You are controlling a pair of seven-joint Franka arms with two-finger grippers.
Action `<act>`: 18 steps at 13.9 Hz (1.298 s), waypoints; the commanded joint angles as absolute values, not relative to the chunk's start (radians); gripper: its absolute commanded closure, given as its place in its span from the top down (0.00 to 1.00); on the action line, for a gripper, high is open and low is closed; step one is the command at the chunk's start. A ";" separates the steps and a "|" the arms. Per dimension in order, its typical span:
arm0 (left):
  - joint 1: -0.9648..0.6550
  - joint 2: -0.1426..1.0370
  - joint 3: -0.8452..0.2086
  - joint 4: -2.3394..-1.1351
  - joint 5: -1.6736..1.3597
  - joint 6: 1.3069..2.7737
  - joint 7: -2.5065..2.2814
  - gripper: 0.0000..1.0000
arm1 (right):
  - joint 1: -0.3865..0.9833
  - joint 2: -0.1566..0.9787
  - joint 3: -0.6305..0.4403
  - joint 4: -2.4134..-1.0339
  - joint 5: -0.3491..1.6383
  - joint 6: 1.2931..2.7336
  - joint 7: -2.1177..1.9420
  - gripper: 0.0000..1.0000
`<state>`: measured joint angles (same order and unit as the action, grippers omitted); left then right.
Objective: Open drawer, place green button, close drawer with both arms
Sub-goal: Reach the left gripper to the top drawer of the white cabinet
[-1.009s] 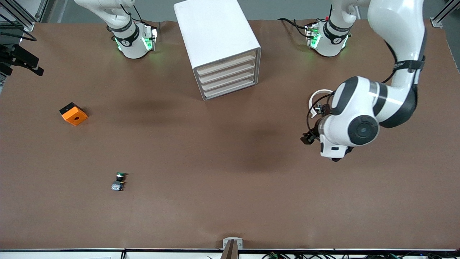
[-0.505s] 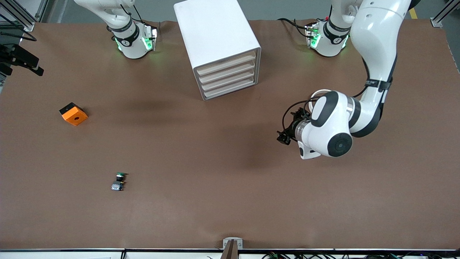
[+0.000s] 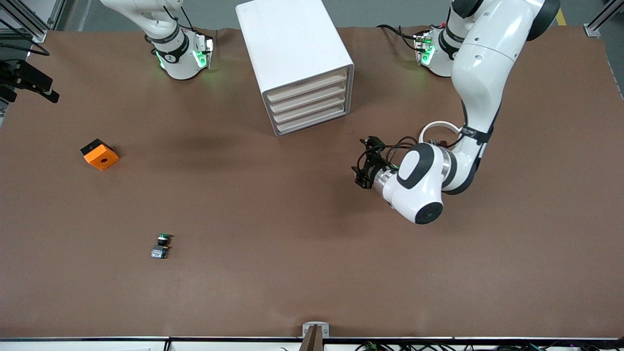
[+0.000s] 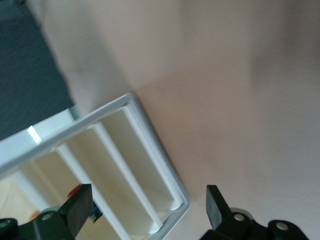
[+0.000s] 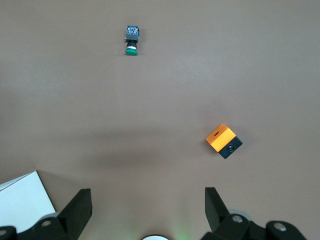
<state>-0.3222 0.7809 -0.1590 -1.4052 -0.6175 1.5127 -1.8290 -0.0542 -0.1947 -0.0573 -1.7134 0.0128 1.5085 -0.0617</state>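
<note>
Both fingers of the left gripper (image 3: 361, 168) stand spread and empty over bare table, at about 4 o'clock from the cabinet (image 3: 297, 63), whose 4 drawers are shut, the bottom drawer (image 3: 312, 122) included. Right gripper (image 5: 148, 207) fingers are likewise spread, holding nothing, high above the table. Button (image 3: 160, 245) lies at 5 o'clock from the orange block (image 3: 99, 154).

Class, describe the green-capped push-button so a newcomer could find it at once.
Start at the white boxy cabinet on the brown table. Look nearer the front camera, toward the right arm's end, past the orange block with a hole. The tiny push-button lies alone there, marked by its green round cap.
</note>
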 commanded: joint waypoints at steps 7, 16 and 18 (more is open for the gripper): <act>-0.362 0.917 -0.160 -1.370 -0.790 1.367 -2.129 1.00 | -0.049 -0.218 -0.060 -1.729 -0.012 1.528 -0.051 1.00; -0.440 0.969 -0.178 -1.417 -0.793 1.322 -2.152 0.53 | -0.049 -0.216 -0.060 -1.721 -0.012 1.523 -0.052 1.00; -0.449 0.969 -0.179 -1.439 -0.793 1.312 -2.146 0.53 | -0.049 -0.216 -0.060 -1.720 -0.012 1.523 -0.052 1.00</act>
